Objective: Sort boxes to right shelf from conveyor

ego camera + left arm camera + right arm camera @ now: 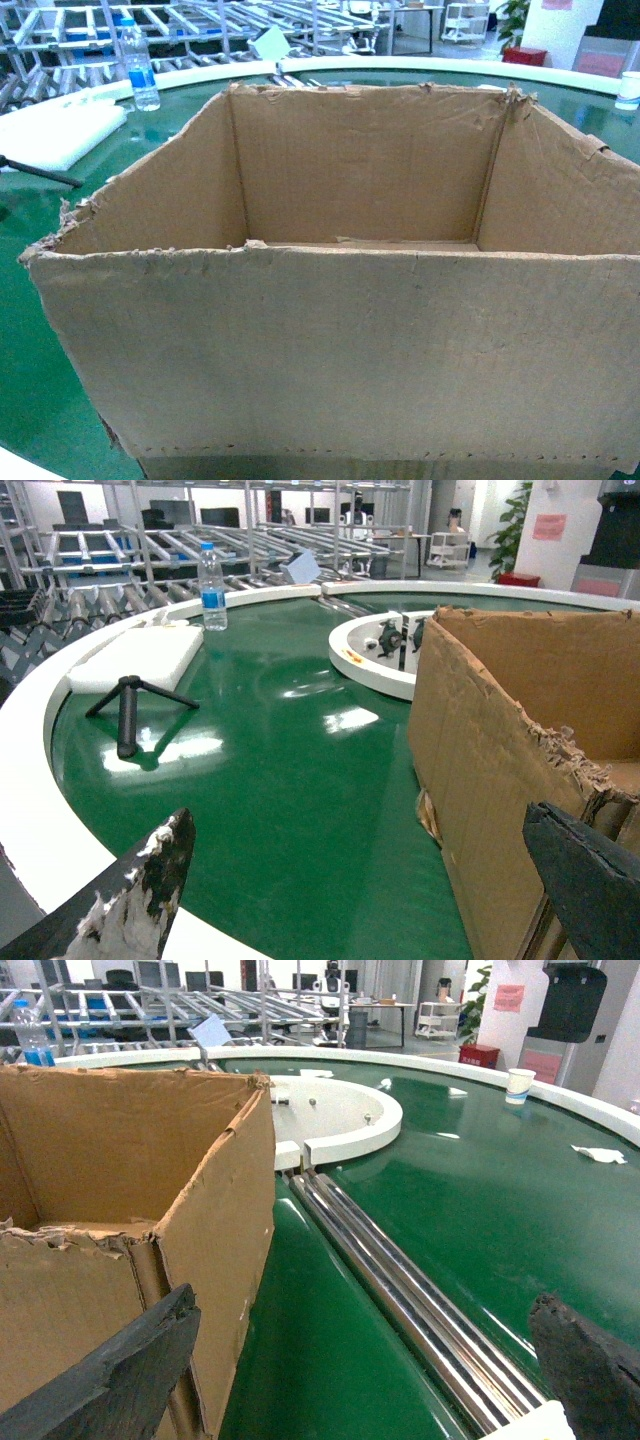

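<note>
One carton (340, 330) fills the lower centre of the head view, resting on the conveyor (280, 780). Both end effectors, left (370, 880) and right (370, 1360), are spread apart, flanking its corners. Torn edges could buckle if squeezed unevenly.

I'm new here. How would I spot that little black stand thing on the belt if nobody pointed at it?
Start at the broad green conveyor with its curved white rim. Look left of the big cardboard box, toward the white foam pad near the water bottle. Just in front of that pad lies a small black tripod, tipped on its side: the only dark, three-legged thing there.
</note>
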Motion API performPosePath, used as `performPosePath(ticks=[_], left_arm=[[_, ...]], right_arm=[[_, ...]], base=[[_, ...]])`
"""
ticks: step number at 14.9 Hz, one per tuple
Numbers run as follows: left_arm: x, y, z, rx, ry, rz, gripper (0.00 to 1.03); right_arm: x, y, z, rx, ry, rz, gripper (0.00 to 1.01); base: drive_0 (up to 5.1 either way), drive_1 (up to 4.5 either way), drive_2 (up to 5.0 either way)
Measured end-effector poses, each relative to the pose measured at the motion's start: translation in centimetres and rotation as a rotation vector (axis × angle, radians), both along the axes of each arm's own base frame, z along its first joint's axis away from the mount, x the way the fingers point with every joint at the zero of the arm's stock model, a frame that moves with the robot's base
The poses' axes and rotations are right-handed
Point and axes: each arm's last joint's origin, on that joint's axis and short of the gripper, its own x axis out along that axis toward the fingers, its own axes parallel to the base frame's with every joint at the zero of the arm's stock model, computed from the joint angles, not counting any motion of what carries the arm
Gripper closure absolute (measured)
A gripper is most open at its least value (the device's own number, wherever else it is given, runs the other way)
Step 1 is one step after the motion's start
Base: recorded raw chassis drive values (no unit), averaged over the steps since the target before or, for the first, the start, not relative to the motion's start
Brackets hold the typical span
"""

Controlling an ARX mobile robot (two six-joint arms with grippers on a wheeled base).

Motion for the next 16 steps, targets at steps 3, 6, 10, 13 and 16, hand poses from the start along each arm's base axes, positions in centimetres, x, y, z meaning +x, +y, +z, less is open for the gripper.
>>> performPosePath(ticks=[3, 6, 10, 13, 16], left_arm=[[0.0, 0.0, 0.0, 0.000, 0.000, 0.000, 0.05], [0.0, 0.0, 0.0, 0.000, 0.000, 0.000, 0.05], [1.1, 0.4, -0.1, -0.024, 0.073, 0.016, 0.05], [4.2, -0.7, 4.9, -0.033, -0.006, -0.047, 0.05], [8.9, -3.5, 9.2, 0.006, 0.077, -0.107, 0.05]], right_arm=[[0.0, 0.0, 0.0, 0.000, 0.000, 0.000, 0.03], [0.0, 0.0, 0.0, 0.000, 0.000, 0.000, 0.03], [1.6, 1.3, 0.8, -0.002, 0.055, 0.102, 0.03], [4.0, 1.9, 5.3, 0.021, 0.035, 0.161, 0.03], [8.6, 2.6, 9.3, 0.023, 0.085, 0.232, 0.03]], base=[[0.0, 0.00, 0.0], [0.0, 0.00, 0.0], [0.0, 0.00, 0.0], [0.0, 0.00, 0.0], [0.0, 0.00, 0.0]])
